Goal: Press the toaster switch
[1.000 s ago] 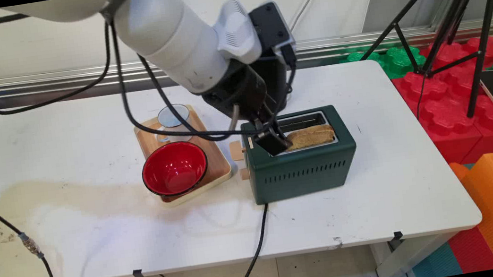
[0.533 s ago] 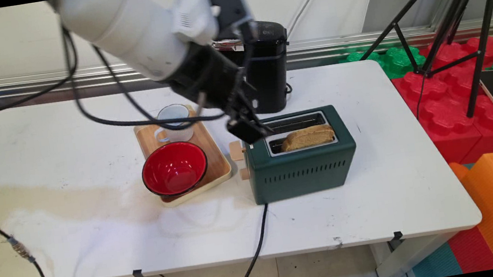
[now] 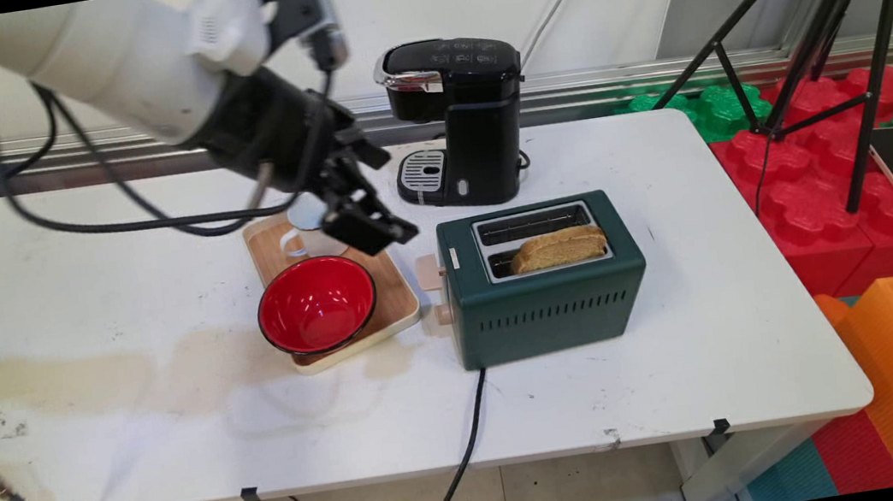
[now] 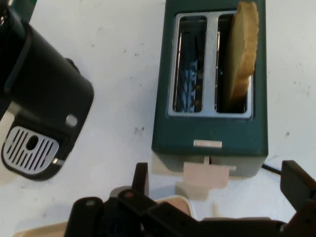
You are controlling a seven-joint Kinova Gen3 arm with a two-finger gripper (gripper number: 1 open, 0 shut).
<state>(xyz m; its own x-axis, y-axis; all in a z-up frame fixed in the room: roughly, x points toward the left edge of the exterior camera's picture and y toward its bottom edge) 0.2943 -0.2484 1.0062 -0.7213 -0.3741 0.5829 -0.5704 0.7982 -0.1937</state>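
Pincer [image 3: 368, 224] is seen spread and empty, hung over the tray [image 3: 397, 309] just above the white cup [image 3: 311, 227]. Beside it, to the right, stands the toaster [image 3: 545, 289] with bread [image 3: 560, 247] in one slot. A careless drop could knock the cup.

The white arm reaches in from upper left, its pincer [image 3: 368, 224] spread open, empty.

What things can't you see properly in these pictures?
- Mug, main view: mostly hidden behind the end effector.
- Bread slice, main view: lower part hidden inside the toaster slot.
- Wooden tray, hand view: cut off by the bottom edge.
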